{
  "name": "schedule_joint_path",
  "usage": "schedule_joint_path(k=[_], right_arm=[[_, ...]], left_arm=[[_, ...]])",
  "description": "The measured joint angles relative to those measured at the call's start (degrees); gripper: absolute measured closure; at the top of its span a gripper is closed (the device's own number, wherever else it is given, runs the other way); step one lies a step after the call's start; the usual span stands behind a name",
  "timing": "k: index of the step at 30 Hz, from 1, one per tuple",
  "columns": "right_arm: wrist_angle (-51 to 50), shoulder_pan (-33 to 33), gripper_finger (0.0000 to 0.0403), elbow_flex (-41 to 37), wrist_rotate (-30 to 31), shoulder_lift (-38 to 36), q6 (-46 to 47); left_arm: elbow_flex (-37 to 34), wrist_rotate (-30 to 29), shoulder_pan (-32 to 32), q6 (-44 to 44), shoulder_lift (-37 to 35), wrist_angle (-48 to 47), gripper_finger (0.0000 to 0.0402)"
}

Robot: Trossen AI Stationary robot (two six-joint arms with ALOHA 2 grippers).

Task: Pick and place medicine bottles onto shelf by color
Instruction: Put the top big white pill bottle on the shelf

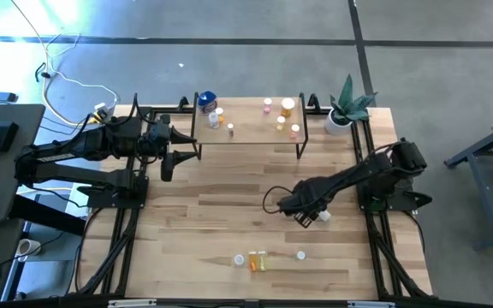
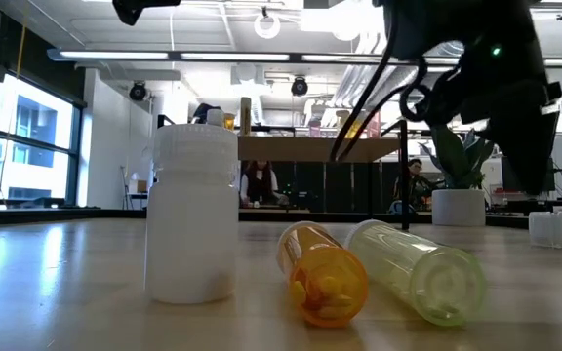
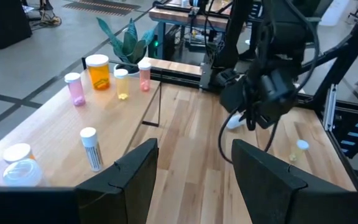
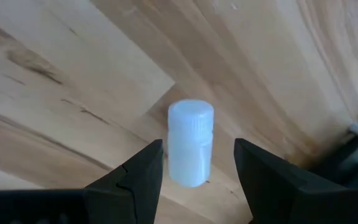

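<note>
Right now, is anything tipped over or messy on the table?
Yes. Two bottles lie on their sides near the front edge: an orange one with pills inside and a yellowish one, touching each other. The white bottle beside them stands upright. Nothing looks spilled.

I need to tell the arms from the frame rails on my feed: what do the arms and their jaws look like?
Both arms are matte black, built of jointed tubular links on black bases. The left gripper ends in two broad, angular black jaws with stepped edges; the right gripper has the same shape. A black cable loops beside the right arm's wrist in the high view. No markings are readable.
</note>
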Motion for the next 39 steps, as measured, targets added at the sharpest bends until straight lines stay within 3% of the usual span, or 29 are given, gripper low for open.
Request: schedule_joint_path(k=[12, 31, 39], right_arm=[[1.6, -5.4, 0.0215, -0.9, -3.8, 0.0, -8.5], [13.5, -6.5, 0.0216, -11.3, -10.1, 0.0, -8.8], [14.5, -6.5, 0.0278, -11.9, -10.6, 0.0, -8.8]], left_arm=[[0.0, -4.3, 0.0, 0.0, 0.0, 0.1, 0.0207], [0.0, -7.4, 0.0, 0.0, 0.0, 0.5, 0.0207], [0.0, -7.4, 0.0, 0.0, 0.0, 0.5, 0.0207]])
